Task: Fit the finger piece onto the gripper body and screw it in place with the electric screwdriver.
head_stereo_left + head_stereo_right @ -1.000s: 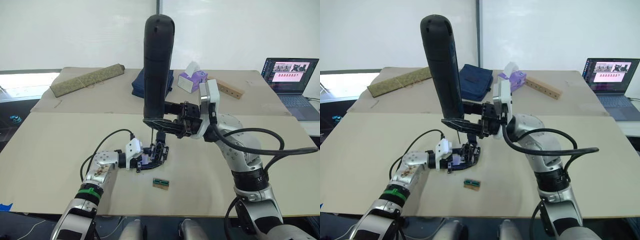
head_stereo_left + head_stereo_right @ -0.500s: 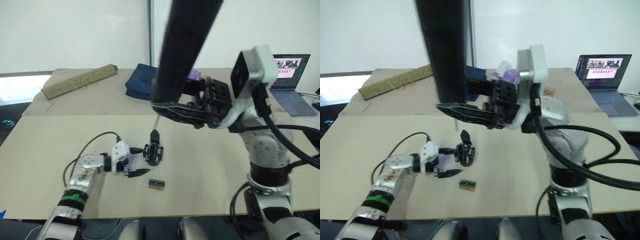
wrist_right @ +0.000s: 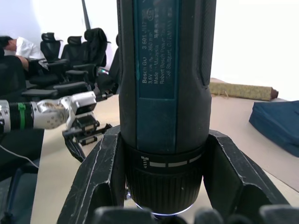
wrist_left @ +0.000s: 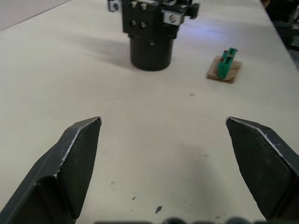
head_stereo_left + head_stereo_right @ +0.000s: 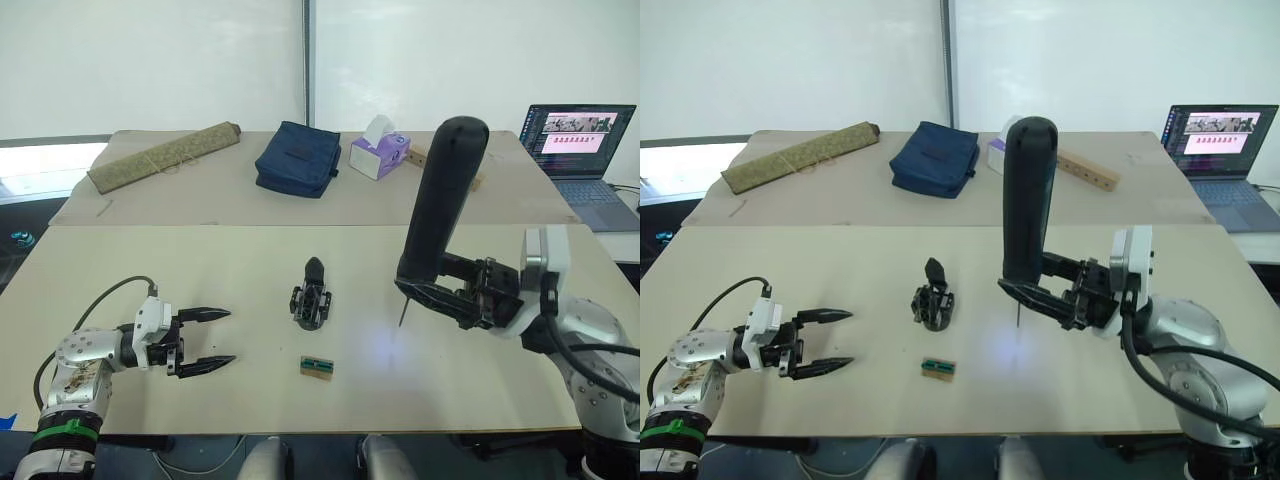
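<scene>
Both arms have drawn back: left gripper (image 5: 205, 338) fingers wide, right gripper (image 5: 440, 293) clamping the electric screwdriver (image 5: 437, 207), gripper body (image 5: 313, 297) standing free mid-tabletop (image 5: 250, 260), likely fastened.

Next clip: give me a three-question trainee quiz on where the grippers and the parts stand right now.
1. True or false: the left gripper is clamped on the gripper body.
2. What does the right gripper hold?
A. tissue box
B. electric screwdriver
C. green-and-tan block
3. Fill in: the screwdriver's bit points ___ at the table.

Key:
1. False; it is open, apart from the body standing on the table.
2. B
3. down
</scene>
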You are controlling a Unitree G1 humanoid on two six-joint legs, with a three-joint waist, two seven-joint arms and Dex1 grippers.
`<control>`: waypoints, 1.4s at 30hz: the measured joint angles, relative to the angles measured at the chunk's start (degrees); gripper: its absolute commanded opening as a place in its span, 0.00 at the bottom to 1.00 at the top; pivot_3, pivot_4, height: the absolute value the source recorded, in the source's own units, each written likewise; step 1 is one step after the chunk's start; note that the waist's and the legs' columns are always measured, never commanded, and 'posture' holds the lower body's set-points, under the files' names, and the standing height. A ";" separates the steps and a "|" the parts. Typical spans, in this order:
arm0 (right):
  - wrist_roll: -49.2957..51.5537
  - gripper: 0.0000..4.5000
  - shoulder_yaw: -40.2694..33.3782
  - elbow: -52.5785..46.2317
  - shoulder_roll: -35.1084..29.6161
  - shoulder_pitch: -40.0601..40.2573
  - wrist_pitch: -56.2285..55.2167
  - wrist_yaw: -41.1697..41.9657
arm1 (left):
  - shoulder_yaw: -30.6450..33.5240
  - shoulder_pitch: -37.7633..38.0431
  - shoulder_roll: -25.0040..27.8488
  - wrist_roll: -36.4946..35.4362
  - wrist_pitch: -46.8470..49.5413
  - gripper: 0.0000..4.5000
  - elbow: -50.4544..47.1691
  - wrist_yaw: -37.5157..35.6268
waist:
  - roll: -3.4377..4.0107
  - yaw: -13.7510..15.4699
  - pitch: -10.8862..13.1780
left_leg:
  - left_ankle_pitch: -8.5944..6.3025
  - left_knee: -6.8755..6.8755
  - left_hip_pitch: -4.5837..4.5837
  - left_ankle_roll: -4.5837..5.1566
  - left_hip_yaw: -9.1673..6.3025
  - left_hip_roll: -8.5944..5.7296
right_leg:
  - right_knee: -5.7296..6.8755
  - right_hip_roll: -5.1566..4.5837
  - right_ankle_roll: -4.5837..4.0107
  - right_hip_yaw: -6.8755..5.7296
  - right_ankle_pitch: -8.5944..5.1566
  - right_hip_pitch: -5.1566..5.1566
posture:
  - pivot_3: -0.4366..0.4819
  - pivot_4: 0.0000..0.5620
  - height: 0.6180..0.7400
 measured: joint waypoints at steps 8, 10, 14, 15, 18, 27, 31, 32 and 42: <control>1.52 0.42 8.92 -6.04 4.56 -7.27 -0.42 -5.30 | -8.70 -0.24 -1.88 1.97 7.57 1.00 -13.90 2.03 | -0.06 -0.16 0.05 | -0.01 0.14 -0.02 0.00 -0.01 0.21 | 0.04 0.48 -0.03 0.05 0.01 -0.03 | 0.48 0.27 1.00; 1.45 0.42 12.44 -7.12 5.44 -7.90 -0.43 -5.05 | -10.61 -0.46 -2.31 4.06 6.18 1.00 -14.19 2.14 | -0.07 -0.06 0.05 | -0.01 0.14 -0.03 0.00 -0.04 0.25 | 0.04 0.58 -0.07 0.04 0.01 -0.04 | 0.48 0.27 1.00; -1.17 0.42 18.87 -6.18 8.31 -9.23 -1.00 -4.46 | -13.14 -0.23 -4.66 6.93 2.24 1.00 -13.45 3.24 | -0.08 -0.04 0.06 | 0.00 0.21 -0.01 0.00 -0.02 0.27 | 0.05 0.60 -0.14 0.05 0.06 0.00 | 0.48 0.27 1.00; -2.39 0.42 20.21 -5.58 8.94 -9.40 -1.70 -3.81 | -13.87 0.16 -4.97 7.26 1.42 1.00 -13.45 3.23 | -0.08 -0.05 0.06 | 0.00 0.22 0.01 0.00 -0.02 0.28 | 0.05 0.61 -0.14 0.05 0.06 0.02 | 0.48 0.27 1.00; -5.20 0.42 22.74 -3.20 9.74 -9.41 -3.83 -1.93 | -15.46 1.15 -5.54 8.35 0.68 1.00 -13.13 3.70 | -0.09 -0.03 0.06 | 0.00 0.22 0.00 0.00 -0.01 0.28 | 0.05 0.63 -0.14 0.05 0.06 -0.01 | 0.48 0.27 1.00; -12.07 0.42 28.33 3.29 10.50 -7.02 -9.90 4.76 | -17.08 0.15 -8.27 10.65 -2.84 1.00 -10.32 6.65 | -0.04 0.70 0.03 | 0.00 0.31 0.10 0.00 0.00 0.24 | 0.09 0.60 -0.13 0.04 0.06 0.14 | 0.48 0.27 1.00; -13.71 0.42 29.35 5.49 11.97 -7.09 -11.33 5.54 | -17.31 -0.77 -10.29 11.34 -3.88 1.00 -8.87 8.09 | 0.14 1.37 -0.08 | 0.00 0.41 0.12 0.00 0.05 0.20 | 0.10 0.58 -0.12 0.03 0.06 0.23 | 0.48 0.27 1.00; -14.02 0.42 29.42 6.18 12.43 -7.16 -11.79 5.62 | -17.42 -0.96 -10.60 11.43 -4.01 1.00 -8.65 8.34 | 0.15 1.49 -0.08 | -0.01 0.45 0.12 0.00 0.08 0.20 | 0.10 0.58 -0.11 0.02 0.06 0.25 | 0.48 0.27 1.00; -15.90 0.42 29.56 9.55 14.19 -8.26 -13.59 6.66 | -18.23 -2.06 -12.10 11.65 -4.85 1.00 -7.45 8.71 | 0.17 1.54 -0.10 | -0.02 0.59 0.13 0.02 0.07 0.13 | 0.08 0.51 -0.07 -0.03 0.06 0.41 | 0.48 0.27 1.00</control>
